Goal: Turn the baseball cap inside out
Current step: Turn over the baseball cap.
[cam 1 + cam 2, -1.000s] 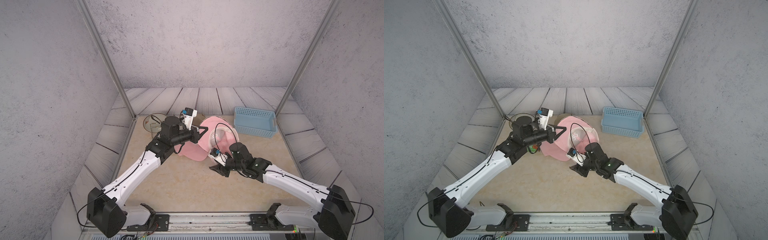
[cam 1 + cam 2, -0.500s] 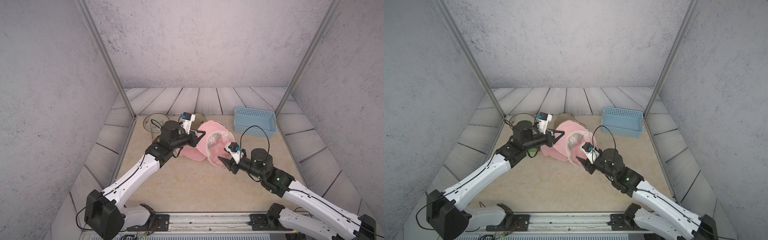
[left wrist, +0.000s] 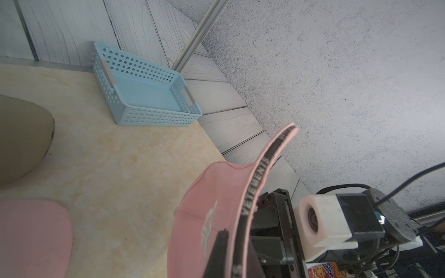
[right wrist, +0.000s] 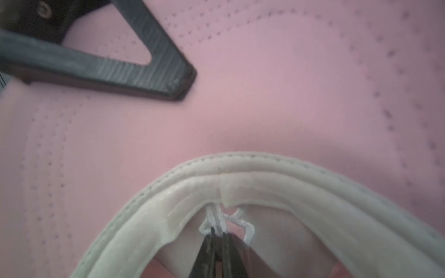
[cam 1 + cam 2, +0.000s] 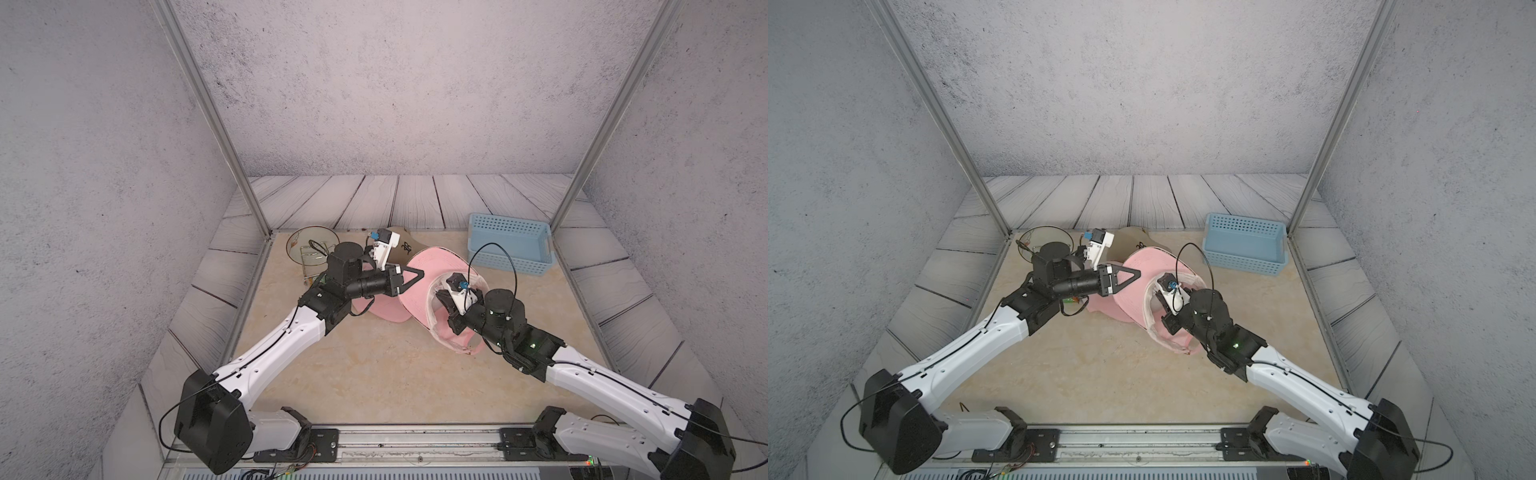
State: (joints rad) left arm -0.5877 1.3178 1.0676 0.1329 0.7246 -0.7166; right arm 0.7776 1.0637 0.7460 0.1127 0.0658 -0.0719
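"Baseball cap (image 5: 415, 300) first: where is it?"

"Near the middle of the table (image 5: 374, 374), between my two arms. It is pink and tipped on its side, and its opening faces my right arm. Both top views show it so."

"What is your left gripper doing?"

"My left gripper (image 5: 417, 275) comes at it from my left, and its fingers are pressed together on the pink stitched part. In the right wrist view one dark finger (image 4: 134, 72) lies flat against that pink cloth."

"And the right one?"

"My right gripper (image 4: 218, 237) is inside the opening, past the pale sweatband (image 4: 240, 173). Its fingers are drawn nearly together, with the tips on the white threads (image 4: 226, 219) just under the band. I read that as a pinch on the cap's lining. How much cloth lies between the tips I cannot tell."

"Anything else nearby?"

"A tan cap (image 5: 405, 239) lies behind my left wrist, just beside the pink one. A blue basket (image 5: 507, 264) sits toward the back on my right side, apart from the cap."
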